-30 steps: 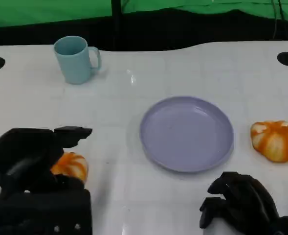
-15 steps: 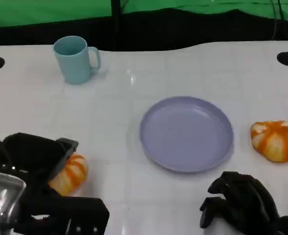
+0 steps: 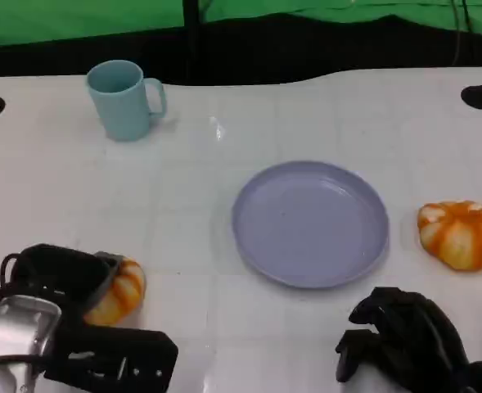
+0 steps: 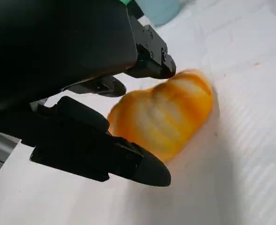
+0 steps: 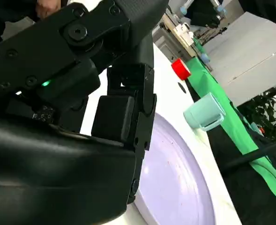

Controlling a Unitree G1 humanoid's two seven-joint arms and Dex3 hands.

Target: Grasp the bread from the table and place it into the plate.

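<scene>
1. Head view: your left hand (image 3: pixel 60 282) sat at the near left corner of the table (image 3: pixel 224 123), its black shell pressed against the nearer bread (image 3: pixel 119 291), which lay just on its plate side. The purple plate (image 3: pixel 310 223) stood near the middle of the table, bare. A second bread (image 3: pixel 461 235) lay beyond the plate's right rim, nearer your right hand (image 3: pixel 404 340), whose fingers were curled in on nothing. Count: two breads, one plate, one blue mug (image 3: pixel 124 98).

2. Left wrist view: the bread (image 4: pixel 168 115) lay between the left fingers (image 4: pixel 105 152), its long axis running out along them; they bracketed it, but a firm hold could not be told.

3. Right wrist view: the right hand (image 5: pixel 105 108) hung clenched beside the plate (image 5: pixel 175 178), mug (image 5: pixel 204 112) beyond.
</scene>
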